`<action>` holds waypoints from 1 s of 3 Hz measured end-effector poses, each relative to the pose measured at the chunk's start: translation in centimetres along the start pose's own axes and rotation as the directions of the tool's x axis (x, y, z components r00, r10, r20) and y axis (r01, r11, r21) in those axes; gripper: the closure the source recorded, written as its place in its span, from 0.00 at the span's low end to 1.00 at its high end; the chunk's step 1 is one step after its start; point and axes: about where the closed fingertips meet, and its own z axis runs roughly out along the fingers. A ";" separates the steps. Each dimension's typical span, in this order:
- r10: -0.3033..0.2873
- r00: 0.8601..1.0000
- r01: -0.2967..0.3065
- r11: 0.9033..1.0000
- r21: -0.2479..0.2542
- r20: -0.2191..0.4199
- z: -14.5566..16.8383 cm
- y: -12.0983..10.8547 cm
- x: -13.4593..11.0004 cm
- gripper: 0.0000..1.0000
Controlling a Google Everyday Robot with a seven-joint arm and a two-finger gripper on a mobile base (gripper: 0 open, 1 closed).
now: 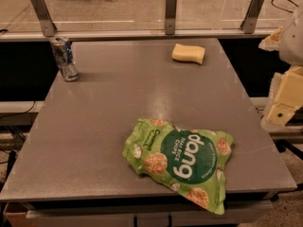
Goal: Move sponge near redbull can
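A dented redbull can stands at the upper left of the grey worktop. A green chip bag lies lower centre. The sponge lies upper centre-right, well apart from the can. The gripper hangs at the right edge, beyond the worktop; it is released.

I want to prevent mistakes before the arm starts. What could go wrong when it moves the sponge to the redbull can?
1. The redbull can stands close to the table's far left edge, so an arriving sponge may knock it off.
2. The sponge lies near the far edge; the pincer, beyond the table's right side, could push it over while reaching.
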 end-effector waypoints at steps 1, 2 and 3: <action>0.000 1.000 0.000 1.000 0.000 0.000 0.0 0.0 0.0 0.00; 0.002 1.000 -0.003 1.000 0.009 0.029 0.4 -0.8 -0.4 0.00; -0.002 0.996 -0.002 0.999 0.046 0.092 2.7 -4.5 -2.3 0.00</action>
